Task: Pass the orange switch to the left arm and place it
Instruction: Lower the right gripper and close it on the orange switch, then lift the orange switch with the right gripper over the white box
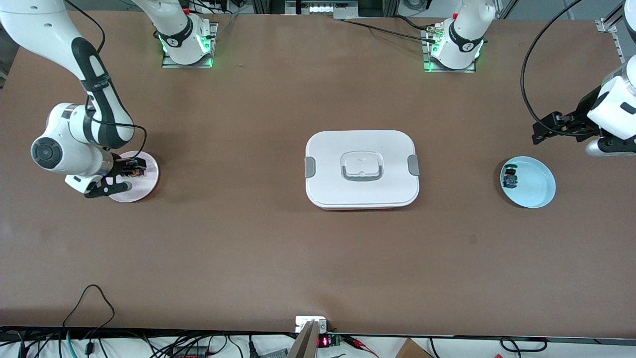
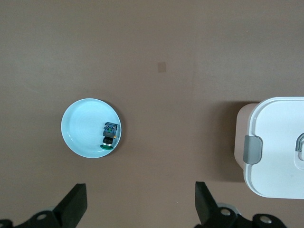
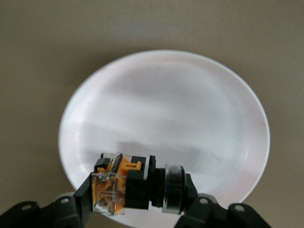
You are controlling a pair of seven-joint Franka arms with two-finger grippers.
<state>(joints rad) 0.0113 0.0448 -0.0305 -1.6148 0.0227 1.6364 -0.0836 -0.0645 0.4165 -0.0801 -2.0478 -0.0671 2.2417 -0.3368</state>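
My right gripper (image 1: 130,173) is shut on the orange switch (image 3: 128,183), a small black block with an orange section. It holds it just over a pale pink plate (image 1: 144,186) at the right arm's end of the table; the plate also shows in the right wrist view (image 3: 166,114). The switch shows as a dark speck in the front view (image 1: 135,172). My left gripper (image 1: 541,133) is open and empty, up in the air near the light blue plate (image 1: 534,181). The white box (image 1: 361,168) sits in the middle of the table, between the two plates.
The light blue plate (image 2: 85,126) holds a similar small black part with blue and green (image 2: 109,134), also in the front view (image 1: 510,177). The box's edge and grey clip (image 2: 251,149) show in the left wrist view. Cables lie along the table's near edge.
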